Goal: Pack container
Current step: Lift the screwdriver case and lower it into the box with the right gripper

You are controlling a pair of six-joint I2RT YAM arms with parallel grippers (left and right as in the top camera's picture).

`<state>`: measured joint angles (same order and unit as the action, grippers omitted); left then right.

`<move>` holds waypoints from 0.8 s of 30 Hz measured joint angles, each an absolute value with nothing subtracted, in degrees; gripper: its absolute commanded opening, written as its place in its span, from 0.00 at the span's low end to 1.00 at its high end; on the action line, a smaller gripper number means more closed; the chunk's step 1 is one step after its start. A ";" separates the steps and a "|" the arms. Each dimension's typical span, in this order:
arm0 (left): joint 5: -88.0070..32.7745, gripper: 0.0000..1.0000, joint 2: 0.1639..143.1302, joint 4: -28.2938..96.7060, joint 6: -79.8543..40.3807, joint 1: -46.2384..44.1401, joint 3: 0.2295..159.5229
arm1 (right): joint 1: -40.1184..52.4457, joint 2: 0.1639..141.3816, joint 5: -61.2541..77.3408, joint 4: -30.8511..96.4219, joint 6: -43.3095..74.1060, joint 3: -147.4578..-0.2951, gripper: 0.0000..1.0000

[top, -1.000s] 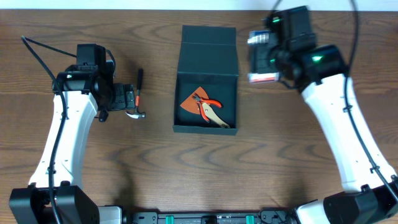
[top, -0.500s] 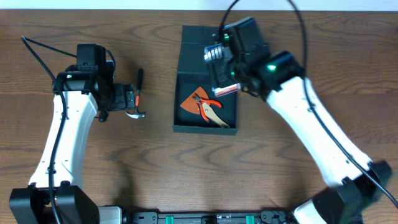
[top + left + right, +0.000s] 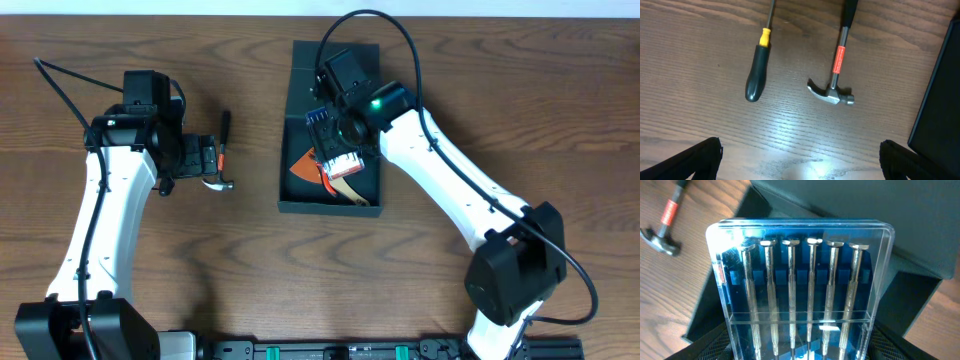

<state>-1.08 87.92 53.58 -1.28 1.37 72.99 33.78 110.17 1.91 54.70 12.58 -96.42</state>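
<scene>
Over the open container [image 3: 330, 208], which sat mid-desk with its lid [image 3: 303, 85] folded back, we found the right fingers [image 3: 710, 345] clenched on a clear screwdriver case [image 3: 800, 295]. A second before, that arm had carried the case well off to the container's right. Half a second before, it had reached the lid. By this moment the case hung above the interior, partly covering the orange triangular piece [image 3: 303, 165] and the pliers [image 3: 345, 190] already inside. From these views we could not tell whether the case touched the bottom.

To the left of the container nothing had changed. The left fingers [image 3: 695, 160] stayed spread wide, grasping nothing, above the hammer [image 3: 838, 65] and the black-handled screwdriver [image 3: 758, 65], which lay side by side and apart on the desk [image 3: 200, 260].

We judged that the carry was done and the case only needed lowering and letting go. We also judged the packing partly complete, with the hammer and the screwdriver still to go in and the lid still to close.
</scene>
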 measured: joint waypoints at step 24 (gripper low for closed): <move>-1.08 0.99 87.92 53.58 -1.28 1.37 72.97 | 33.78 118.65 1.96 57.58 12.53 -96.40 0.52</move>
<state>-1.08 87.92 53.58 -1.28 1.37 72.97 33.78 118.65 1.96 57.58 12.53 -96.40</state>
